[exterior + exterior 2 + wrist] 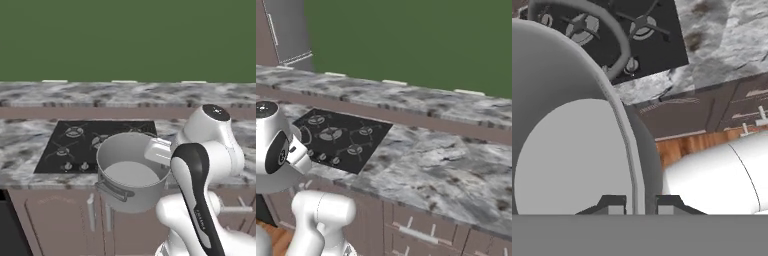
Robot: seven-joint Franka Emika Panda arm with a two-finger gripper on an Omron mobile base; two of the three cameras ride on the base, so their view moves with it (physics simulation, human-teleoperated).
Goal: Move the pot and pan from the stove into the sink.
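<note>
The pot (131, 172), a wide light-grey stockpot with a pale inside, hangs in the air at the counter's front edge, before the right front corner of the stove (75, 142). In the hand view my gripper (640, 205) is shut on the pot's (572, 150) right rim, one finger inside the wall and one outside. The black stove (341, 137) with grey grates and silver knobs shows bare burners in both base views. A loop handle sticks out on the pot's near side. The pan and the sink are out of view.
The grey marble counter (436, 165) runs wide to the right of the stove, with a raised ledge and green wall behind. Brown cabinet fronts (60, 220) with bar handles stand below. A steel appliance (286, 30) rises at the far left. Wooden floor (687, 145) lies under the pot.
</note>
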